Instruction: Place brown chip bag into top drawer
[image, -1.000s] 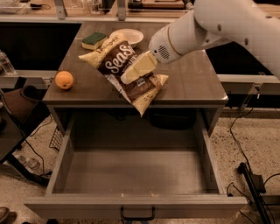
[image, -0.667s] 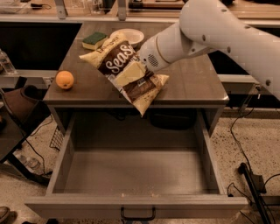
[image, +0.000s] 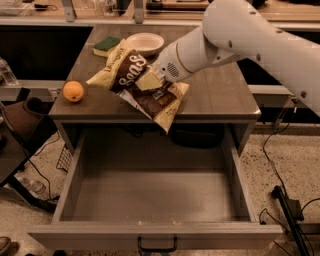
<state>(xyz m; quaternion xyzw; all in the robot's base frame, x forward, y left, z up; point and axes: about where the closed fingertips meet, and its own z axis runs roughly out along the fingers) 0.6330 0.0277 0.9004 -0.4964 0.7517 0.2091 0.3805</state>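
Observation:
The brown chip bag (image: 142, 87), dark brown in the middle with cream-yellow ends and white script, lies on the countertop with its lower corner over the front edge. My gripper (image: 150, 80) is closing on the bag's middle, at the end of my white arm reaching in from the upper right. The bag's lower corner overhangs the back of the top drawer (image: 150, 200). The drawer is pulled wide open below the counter, grey and shallow, with a dark pull handle (image: 157, 245) on its front panel.
An orange (image: 73, 91) sits at the counter's left front corner. A green-yellow sponge (image: 106, 45) and a white bowl (image: 145, 43) sit at the counter's back. Cables and a dark stand (image: 287, 210) lie on the floor to the right.
My arm has moved down a little at the bag, and the bag's lower corner overhangs the drawer about as much as before. My gripper, open before, is now closing on the bag.

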